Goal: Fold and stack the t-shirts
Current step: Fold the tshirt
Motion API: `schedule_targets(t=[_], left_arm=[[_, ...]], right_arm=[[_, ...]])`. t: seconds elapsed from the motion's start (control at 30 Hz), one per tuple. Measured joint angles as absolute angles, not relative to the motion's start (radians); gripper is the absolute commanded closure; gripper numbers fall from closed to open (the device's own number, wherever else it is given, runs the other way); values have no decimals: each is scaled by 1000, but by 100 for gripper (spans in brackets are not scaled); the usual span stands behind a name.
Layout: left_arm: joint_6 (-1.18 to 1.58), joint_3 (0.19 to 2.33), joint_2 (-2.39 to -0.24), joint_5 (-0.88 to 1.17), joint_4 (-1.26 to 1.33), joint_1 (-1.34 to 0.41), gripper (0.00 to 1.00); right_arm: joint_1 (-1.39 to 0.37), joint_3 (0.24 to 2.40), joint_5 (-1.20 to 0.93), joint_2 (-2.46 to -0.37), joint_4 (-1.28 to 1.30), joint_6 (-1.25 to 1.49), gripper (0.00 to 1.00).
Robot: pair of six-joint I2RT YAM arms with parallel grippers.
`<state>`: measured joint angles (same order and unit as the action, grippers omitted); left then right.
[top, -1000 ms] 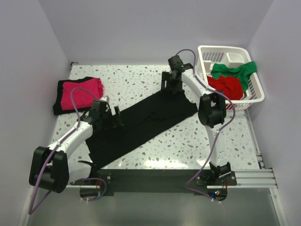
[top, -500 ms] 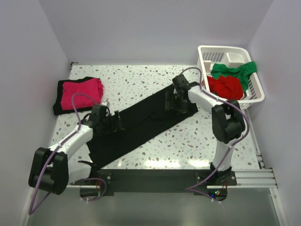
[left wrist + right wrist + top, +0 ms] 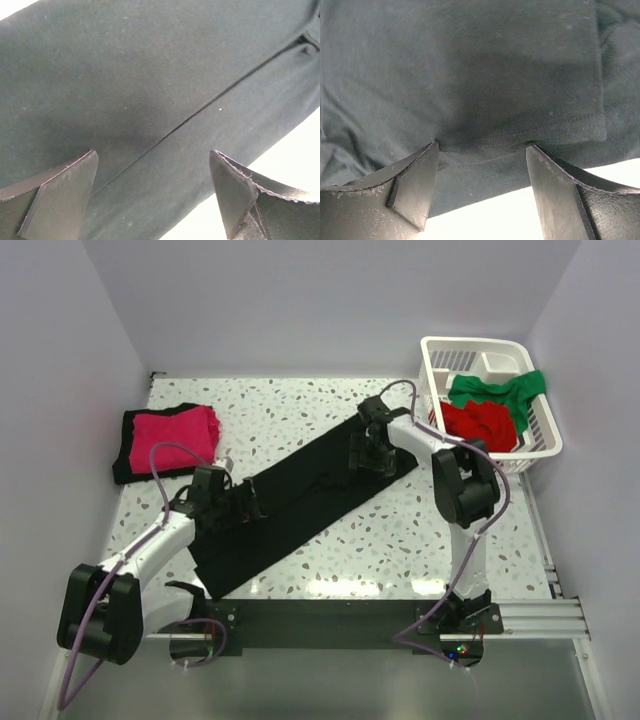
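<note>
Black t-shirt (image 3: 300, 500) runs 8 to 2 o'clock. Left gripper (image 3: 245, 502), right gripper (image 3: 368, 452) spread, empty. Risk: pinching top layer only, fold opens.

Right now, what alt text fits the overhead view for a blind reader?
The left claw and right claw, both open, hang over a black t-shirt lying diagonally on a table; pink shirt at left, white basket at right.

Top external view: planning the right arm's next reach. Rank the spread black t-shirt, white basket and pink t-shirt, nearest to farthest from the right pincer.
1. black t-shirt, directly under the right pincer.
2. white basket, back right.
3. pink t-shirt, far left.
</note>
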<state>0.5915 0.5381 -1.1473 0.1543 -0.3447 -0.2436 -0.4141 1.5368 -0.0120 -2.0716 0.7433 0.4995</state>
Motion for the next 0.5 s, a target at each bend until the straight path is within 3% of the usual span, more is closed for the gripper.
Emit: schedule_targets(t=[0.5], left_arm=[[581,604,-1209,201,-329,-244,2]], right_arm=[[-369,2314,134,-2525,966,500,25]])
